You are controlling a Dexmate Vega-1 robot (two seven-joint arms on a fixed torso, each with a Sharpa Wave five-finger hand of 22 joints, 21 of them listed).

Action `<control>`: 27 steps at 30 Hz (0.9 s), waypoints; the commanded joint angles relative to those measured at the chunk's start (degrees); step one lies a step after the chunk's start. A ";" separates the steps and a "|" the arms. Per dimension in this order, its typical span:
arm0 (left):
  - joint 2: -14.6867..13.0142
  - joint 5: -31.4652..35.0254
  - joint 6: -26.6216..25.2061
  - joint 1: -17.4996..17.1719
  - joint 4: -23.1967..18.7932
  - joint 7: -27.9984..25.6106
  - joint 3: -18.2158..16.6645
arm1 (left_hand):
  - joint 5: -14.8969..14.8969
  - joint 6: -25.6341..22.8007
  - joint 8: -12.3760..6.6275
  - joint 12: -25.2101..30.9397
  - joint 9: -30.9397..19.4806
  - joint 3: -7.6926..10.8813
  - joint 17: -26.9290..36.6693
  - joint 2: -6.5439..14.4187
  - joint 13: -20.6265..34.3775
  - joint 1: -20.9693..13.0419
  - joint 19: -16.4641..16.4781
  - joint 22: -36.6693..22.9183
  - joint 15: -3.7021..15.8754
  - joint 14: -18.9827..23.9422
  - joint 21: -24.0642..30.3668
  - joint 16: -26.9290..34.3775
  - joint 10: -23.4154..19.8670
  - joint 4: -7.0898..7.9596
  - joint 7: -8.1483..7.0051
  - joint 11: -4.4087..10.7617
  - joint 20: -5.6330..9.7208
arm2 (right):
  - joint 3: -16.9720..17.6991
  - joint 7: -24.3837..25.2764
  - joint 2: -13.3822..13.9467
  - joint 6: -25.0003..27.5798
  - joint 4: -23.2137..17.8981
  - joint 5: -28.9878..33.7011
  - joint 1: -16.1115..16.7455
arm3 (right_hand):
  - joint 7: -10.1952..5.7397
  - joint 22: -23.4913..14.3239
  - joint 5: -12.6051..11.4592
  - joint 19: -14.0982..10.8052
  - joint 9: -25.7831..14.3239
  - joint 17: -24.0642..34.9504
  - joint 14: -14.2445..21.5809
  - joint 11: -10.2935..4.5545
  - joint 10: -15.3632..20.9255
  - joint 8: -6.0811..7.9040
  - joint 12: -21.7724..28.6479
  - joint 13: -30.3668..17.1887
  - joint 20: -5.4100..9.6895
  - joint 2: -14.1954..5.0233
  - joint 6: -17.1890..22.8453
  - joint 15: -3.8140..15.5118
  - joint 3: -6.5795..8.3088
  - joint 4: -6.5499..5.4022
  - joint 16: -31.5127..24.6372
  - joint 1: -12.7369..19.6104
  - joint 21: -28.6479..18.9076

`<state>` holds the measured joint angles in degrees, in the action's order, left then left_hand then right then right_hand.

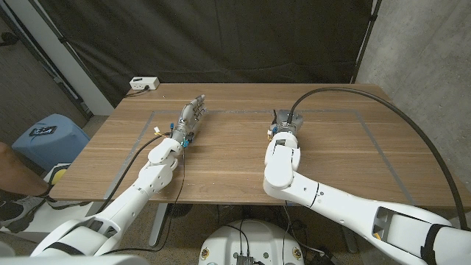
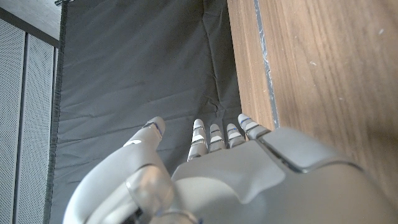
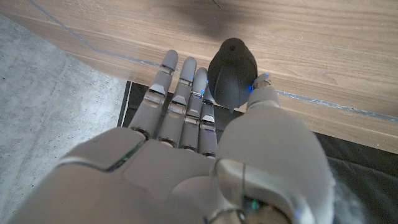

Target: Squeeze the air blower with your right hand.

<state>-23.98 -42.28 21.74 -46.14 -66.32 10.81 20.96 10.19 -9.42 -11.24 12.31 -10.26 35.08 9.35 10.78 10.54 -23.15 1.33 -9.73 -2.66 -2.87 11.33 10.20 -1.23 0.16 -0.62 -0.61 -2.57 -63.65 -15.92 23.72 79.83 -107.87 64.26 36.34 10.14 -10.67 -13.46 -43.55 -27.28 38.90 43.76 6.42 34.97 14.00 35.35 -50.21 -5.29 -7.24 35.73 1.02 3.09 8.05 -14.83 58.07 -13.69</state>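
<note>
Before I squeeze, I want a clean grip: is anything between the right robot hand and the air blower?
Nothing visible. In the right wrist view the air blower sits right between the thumb and fingers of the right robot hand, above the bare wooden table.
</note>
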 commanded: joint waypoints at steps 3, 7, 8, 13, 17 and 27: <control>-0.32 0.33 -0.26 0.10 -0.70 -0.56 -0.03 | 0.29 -0.51 0.14 -0.14 -0.32 0.28 0.16 0.02 0.07 -0.50 0.17 -0.32 0.07 0.25 0.04 -0.02 -0.59 -0.28 0.18 0.09 -0.05 | 3.88 11.39 2.22 -2.37 -4.79 -13.95 0.45 | -0.28 -0.10 0.28 -0.15 -0.28 0.31 0.18 -0.36 0.28 0.20 0.40 -0.11 0.28 0.63 0.41 0.72 -0.03 -0.38 0.18 0.16 -0.30; -0.44 0.38 -0.42 0.21 -0.71 -0.59 -0.01 | 0.29 -0.55 0.15 -0.16 -0.32 0.28 0.16 0.02 0.07 -0.51 0.17 -0.32 0.04 0.29 0.04 -0.02 -0.62 -0.28 0.16 0.10 -0.07 | 4.42 14.87 2.67 -2.74 -5.33 -18.06 0.18 | -0.30 -0.11 0.28 -0.17 -0.33 0.39 0.23 -0.61 0.29 0.16 0.40 0.02 0.35 0.64 0.40 0.83 -0.07 -0.45 0.21 0.09 -0.27; -0.45 0.34 -0.49 0.23 -0.72 -0.60 -0.03 | 0.29 -0.54 0.16 -0.16 -0.32 0.28 0.16 0.02 0.08 -0.51 0.19 -0.32 0.05 0.29 0.04 -0.02 -0.62 -0.29 0.16 0.11 -0.01 | 4.62 15.88 2.71 -2.82 -5.44 -19.01 0.20 | -0.36 -0.11 0.27 -0.18 -0.35 0.42 0.26 -0.66 0.35 0.16 0.40 0.11 0.37 0.69 0.43 0.89 -0.06 -0.41 0.23 0.14 -0.26; -0.58 0.38 -0.70 0.41 -0.69 -0.61 -0.02 | 0.29 -0.55 0.19 -0.19 -0.32 0.27 0.16 0.01 0.08 -0.51 0.20 -0.32 0.07 0.27 0.04 -0.03 -0.61 -0.29 0.22 0.11 0.00 | 6.62 21.42 2.81 -4.36 -5.91 -23.83 0.97 | -0.88 -0.11 0.30 -0.33 -0.43 0.60 0.66 -0.88 0.90 0.43 0.50 0.48 0.59 0.85 1.19 1.32 -0.19 -0.48 0.10 0.01 -0.27; -0.66 0.46 -0.77 0.62 -0.66 -0.64 -0.03 | 0.29 -0.61 0.20 -0.20 -0.33 0.27 0.16 0.01 0.08 -0.51 0.18 -0.32 0.05 0.27 0.03 -0.04 -0.65 -0.30 0.22 0.09 -0.03 | 8.52 25.34 2.97 -6.17 -6.29 -27.55 1.73 | -1.20 -0.12 0.30 -0.79 -0.54 0.75 0.98 -1.63 1.32 0.45 0.50 1.04 2.11 0.85 1.44 1.86 -0.22 -0.55 0.14 -0.03 -0.40; -0.81 0.69 -1.29 1.14 -0.73 -0.90 0.07 | 0.29 -0.62 0.26 -0.26 -0.33 0.27 0.16 0.01 0.08 -0.52 0.17 -0.32 0.06 0.28 0.01 -0.05 -0.64 -0.32 0.28 0.06 -0.07 | 12.61 32.90 2.71 -9.48 -6.82 -35.65 3.16 | -1.41 -0.13 0.32 -0.84 -0.67 1.03 1.19 -1.66 1.22 0.42 0.70 0.92 2.66 0.91 1.54 2.12 -0.33 -0.69 0.15 -0.21 -0.36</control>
<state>-24.58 -41.82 21.05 -45.60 -66.93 10.20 20.93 10.19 -9.73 -11.01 12.07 -10.26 35.08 9.35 10.78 10.53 -23.15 1.33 -9.73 -2.66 -2.87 11.33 10.20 -1.23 0.16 -0.31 -0.61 -2.56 -55.05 6.70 26.31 74.62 -113.83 39.43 38.13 8.80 -10.68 -13.46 -44.27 -27.78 39.70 44.74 5.09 35.89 14.03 35.84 -49.24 -3.15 -6.94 37.05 2.85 2.68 7.65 -14.60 57.76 -13.69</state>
